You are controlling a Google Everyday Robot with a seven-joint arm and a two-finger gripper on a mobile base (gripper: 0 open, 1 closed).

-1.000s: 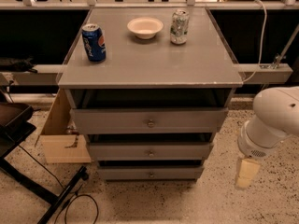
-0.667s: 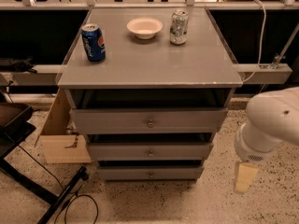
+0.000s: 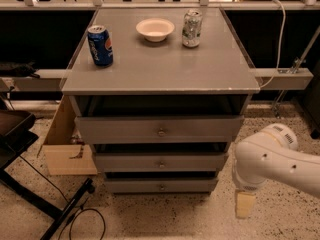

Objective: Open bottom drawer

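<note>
- Gripper hangs low at the right, near the floor, on the end of a white arm. Only a tan tip shows below the wrist, so I cannot tell whether it is apart or together. It holds nothing that can be seen.
- Bottom drawer is to the gripper's left and at about the same height. It is the lowest and narrowest of three grey fronts and looks closed. The gripper is beside its right end, not touching it.
- Knob, small and round, sits at the middle of that front, well apart from the gripper.
- Middle drawer is just above, with a top drawer above that. Each has a like knob in the same line.
- Cabinet top carries a blue can at the left, a bowl at the back and a silver can to its right.
- Cardboard box leans by the cabinet's left side, and a black cable lies on the floor in front of it.
- Judged risks: the three knobs are stacked close, so a reach that comes in slightly high could take the middle drawer instead.
- The knob is small, so a loose or off-centre grip may slip off when pulled.
- The arm's bulk is near the cabinet's right corner and could bump it while swinging in.
- A hard tug could jolt the cabinet and tip the cans.
</note>
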